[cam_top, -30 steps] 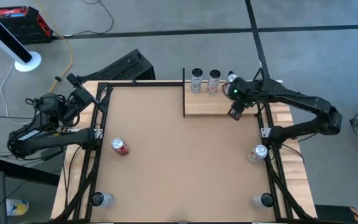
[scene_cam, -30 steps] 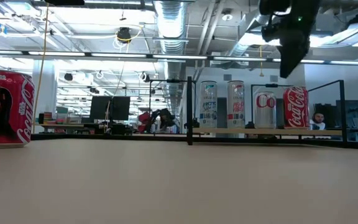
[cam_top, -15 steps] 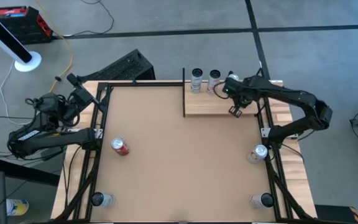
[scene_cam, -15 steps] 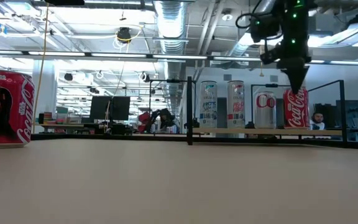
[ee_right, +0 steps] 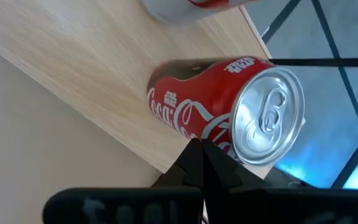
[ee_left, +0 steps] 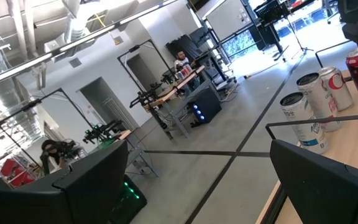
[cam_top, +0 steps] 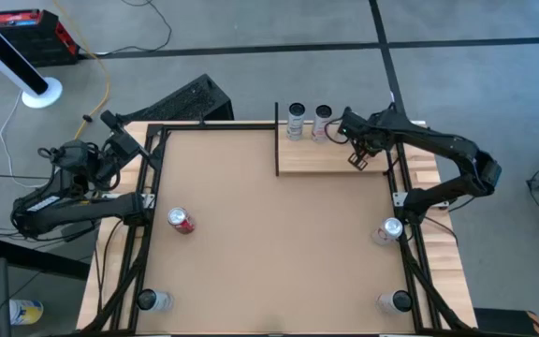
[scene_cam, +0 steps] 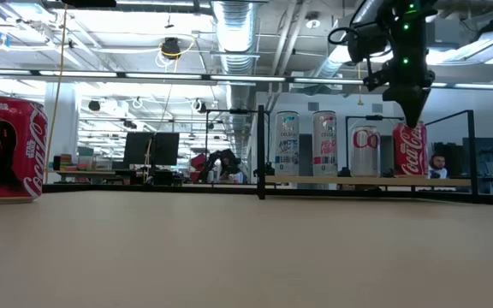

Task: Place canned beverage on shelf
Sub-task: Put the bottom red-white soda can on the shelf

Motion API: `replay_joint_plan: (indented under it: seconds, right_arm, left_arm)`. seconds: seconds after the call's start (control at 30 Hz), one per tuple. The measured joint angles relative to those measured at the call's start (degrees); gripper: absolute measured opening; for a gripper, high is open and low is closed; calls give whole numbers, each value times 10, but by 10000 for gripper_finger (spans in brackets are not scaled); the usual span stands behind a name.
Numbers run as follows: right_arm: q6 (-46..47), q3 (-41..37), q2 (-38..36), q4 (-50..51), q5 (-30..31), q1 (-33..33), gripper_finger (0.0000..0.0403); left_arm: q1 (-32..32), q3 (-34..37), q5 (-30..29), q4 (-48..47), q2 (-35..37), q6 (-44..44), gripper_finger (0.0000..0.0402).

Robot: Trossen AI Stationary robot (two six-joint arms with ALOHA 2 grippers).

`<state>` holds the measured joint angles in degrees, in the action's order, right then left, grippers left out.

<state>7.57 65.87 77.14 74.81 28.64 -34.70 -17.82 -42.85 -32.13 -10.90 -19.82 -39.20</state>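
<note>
Nearest the low camera, a red cola can (scene_cam: 7, 151) is standing upright on the brown tabletop (cam_top: 269, 234) toward its left side. 3 more cans are standing at the table's edges: 1 at the near left corner (cam_top: 148, 300), 1 at the near right corner (cam_top: 396, 301) and 1 along the right rail (cam_top: 389, 229). The left gripper (cam_top: 110, 122) is waiting off the table's left edge with its fingers spread wide. Farther back, the shelf (cam_top: 330, 157) is carrying 4 upright cans in a row. The right gripper (scene_cam: 411, 111) is hovering just in front of the red shelf can (scene_cam: 409, 149) at the row's right end, its fingers pressed together and holding nothing, pointing down beside the can's top.
</note>
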Motion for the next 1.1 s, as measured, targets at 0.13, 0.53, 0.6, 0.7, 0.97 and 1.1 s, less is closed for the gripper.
replay_joint_plan:
  seconds: [0.13,0.53,0.6,0.7,0.97,1.1]
  right_arm:
    - [0,0,0,1,0,-16,17]
    - [15,0,0,-10,30,-60,18]
    - [15,0,0,-16,30,-65,18]
    - [15,0,0,-32,30,-72,18]
    - [12,0,0,-65,30,-91,18]
    - [12,0,8,-65,30,-102,18]
  left_arm:
    - [0,0,0,0,0,0,379]
    - [0,0,0,0,0,0,379]
    - [0,0,0,0,0,0,379]
    - [0,0,0,0,0,0,379]
    - [0,0,0,0,0,0,379]
    - [0,0,0,0,0,0,379]
